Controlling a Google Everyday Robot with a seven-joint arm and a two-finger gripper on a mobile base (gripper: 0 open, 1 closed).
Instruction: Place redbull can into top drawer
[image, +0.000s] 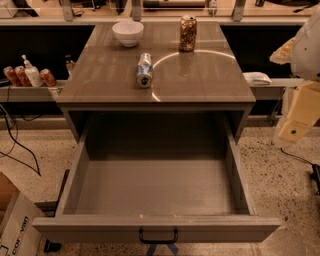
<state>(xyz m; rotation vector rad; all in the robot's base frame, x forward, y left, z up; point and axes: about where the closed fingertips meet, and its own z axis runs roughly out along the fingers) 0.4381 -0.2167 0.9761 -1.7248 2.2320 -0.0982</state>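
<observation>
1. Camera view: the redbull can (144, 70) lies on its side on the cabinet top (210, 75). It is a little left of the middle, with its silver end towards the front edge. It is not in the drawer.
2. The top drawer (100, 223) is pulled fully out below the front edge of the cabinet top. Its inside shows bare grey-brown wood, and a small black handle (158, 236) sits at the middle of its front panel.
3. The gripper (292, 131) hangs at the right edge of the view, beside the right side of the cabinet and well apart from the redbull can. It is open, and nothing is seen in it.
4. A white bowl (128, 32) stands near the back edge, left of the middle.
5. A gold-brown can (188, 33) stands upright near the back edge, right of the middle and well apart from the redbull can.
6. On a low shelf to the left stand a pump bottle (32, 74) and red cans (47, 77).
7. A white cloth (257, 77) lies on the shelf to the right.
8. A cardboard box (15, 225) sits at the bottom left corner, on the speckled floor (280, 185).
</observation>
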